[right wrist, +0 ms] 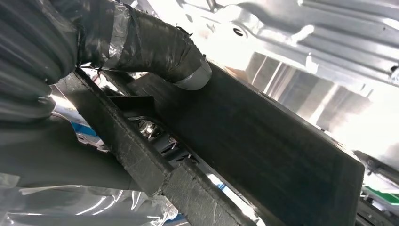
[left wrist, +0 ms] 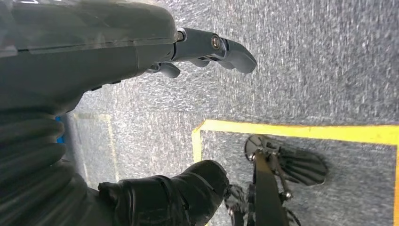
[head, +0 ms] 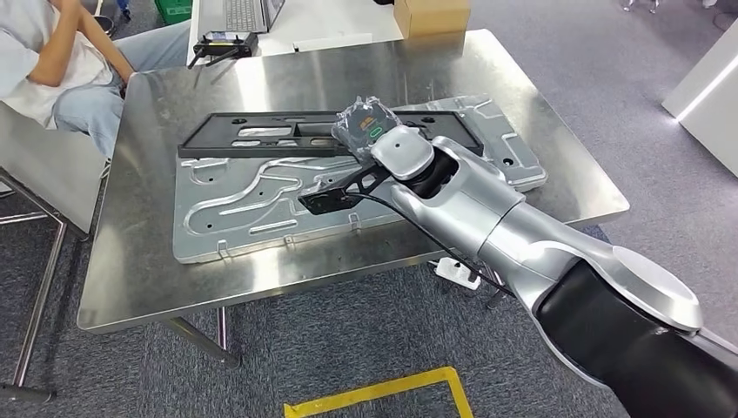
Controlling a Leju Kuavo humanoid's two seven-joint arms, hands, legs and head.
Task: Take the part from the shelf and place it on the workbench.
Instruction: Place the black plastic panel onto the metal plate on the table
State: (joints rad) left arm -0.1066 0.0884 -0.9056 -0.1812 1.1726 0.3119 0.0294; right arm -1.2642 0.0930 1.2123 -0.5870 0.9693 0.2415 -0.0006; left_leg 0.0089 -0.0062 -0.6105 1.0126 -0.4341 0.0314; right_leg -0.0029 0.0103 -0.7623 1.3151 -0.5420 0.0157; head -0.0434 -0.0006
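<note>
Workbench: steel workbench (head: 157, 261) on grey carpet; person seated at its 10 o'clock.
Panel: silver stamped panel (head: 261, 209) lies flat on the bench.
Part: long black part (head: 261, 132) is held up above the panel's 12 o'clock edge.
Right hand: right hand (head: 370, 126) grips the part; wrist view shows the thumb (right wrist: 160, 47) pressed on the black bar.
Left hand: left hand (left wrist: 94, 56) hangs over the floor, fingers apart, holding nothing.

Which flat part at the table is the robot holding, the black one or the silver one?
The black frame. The right hand grips it; the silver panel lies underneath, bigger and shiny.
</note>
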